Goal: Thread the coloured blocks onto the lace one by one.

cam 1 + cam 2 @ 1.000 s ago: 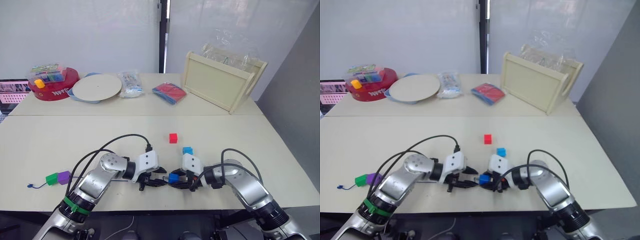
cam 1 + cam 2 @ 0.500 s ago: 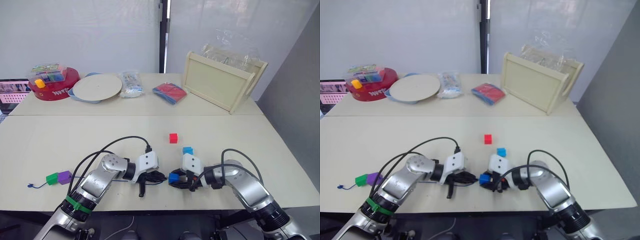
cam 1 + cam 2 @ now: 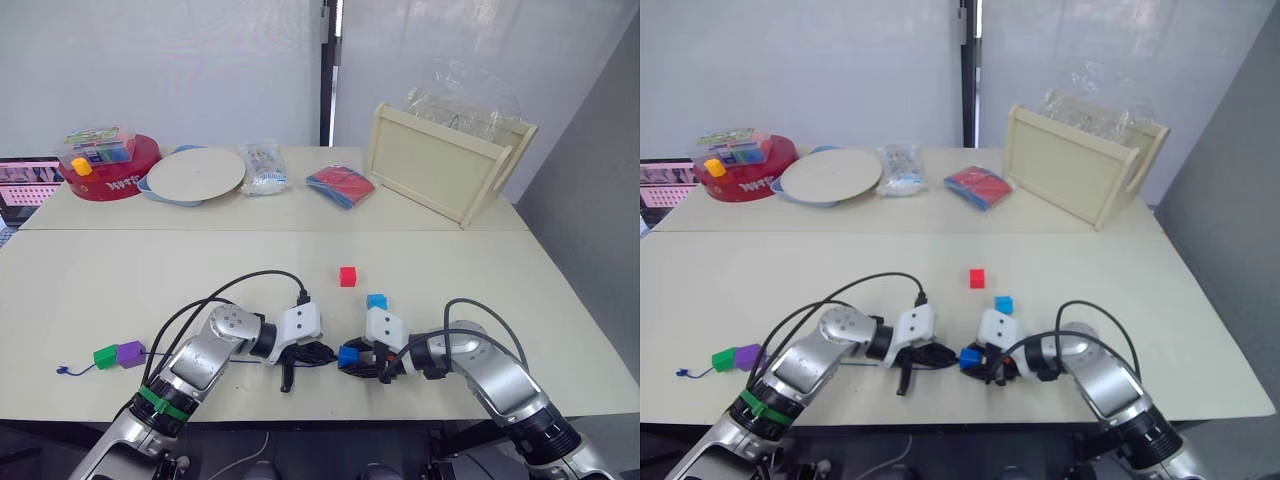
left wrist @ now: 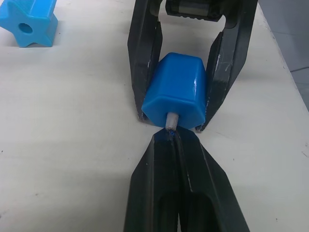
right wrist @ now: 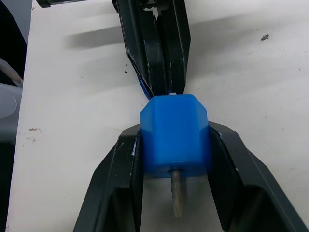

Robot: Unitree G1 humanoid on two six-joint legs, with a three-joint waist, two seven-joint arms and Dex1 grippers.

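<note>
Surface: two pale tables point(image 3: 120, 270) set end to end before a white wall. On the far table are seen a red tub point(image 3: 105, 170), a round plate point(image 3: 195, 175), a clear packet point(image 3: 262, 168), a red-and-blue packet point(image 3: 340, 186) and a wooden crate point(image 3: 445, 165).

Near table: red block point(image 3: 347, 276) and light blue block point(image 3: 376, 301) lie loose. Green block point(image 3: 105, 356) and purple block point(image 3: 130, 352) sit threaded near the knotted end of the lace point(image 3: 75, 369).

Dark blue block point(image 5: 175, 137) is clamped between the fingers of the right gripper point(image 5: 175, 159). The left gripper point(image 4: 172, 140) is pinched shut on the lace.

Change: compared with a second ago, the left fingers are drawn together.

Obscured: the pale tip point(image 5: 175, 193) is seen emerging through the block; the cord between the gripper and the threaded blocks is mostly hidden by the left arm.
</note>
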